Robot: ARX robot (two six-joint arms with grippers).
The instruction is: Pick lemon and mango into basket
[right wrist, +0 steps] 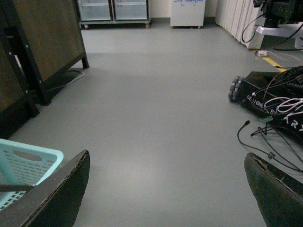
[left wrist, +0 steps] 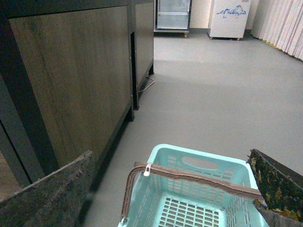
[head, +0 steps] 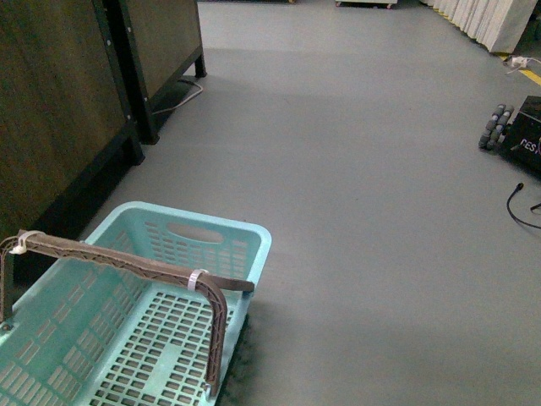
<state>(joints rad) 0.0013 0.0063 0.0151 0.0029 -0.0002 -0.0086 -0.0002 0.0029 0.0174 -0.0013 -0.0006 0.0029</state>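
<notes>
The pale turquoise basket (head: 262,241) stands on the grey floor at the lower left of the front view, its brown swing handle (head: 127,260) raised across it. What shows of its inside is empty. It also shows in the left wrist view (left wrist: 156,156), below my open left gripper (left wrist: 175,198), and a corner of it shows in the right wrist view (right wrist: 49,158). My right gripper (right wrist: 170,194) is open and empty over bare floor. The lemon and the mango are out of view. Neither arm shows in the front view.
Dark wooden cabinets on black frames (head: 59,127) stand along the left, close beside the basket. A black wheeled robot base (right wrist: 270,94) with loose cables (right wrist: 265,137) sits at the right. Glass-door fridges (right wrist: 113,9) and curtains (left wrist: 284,23) line the far end.
</notes>
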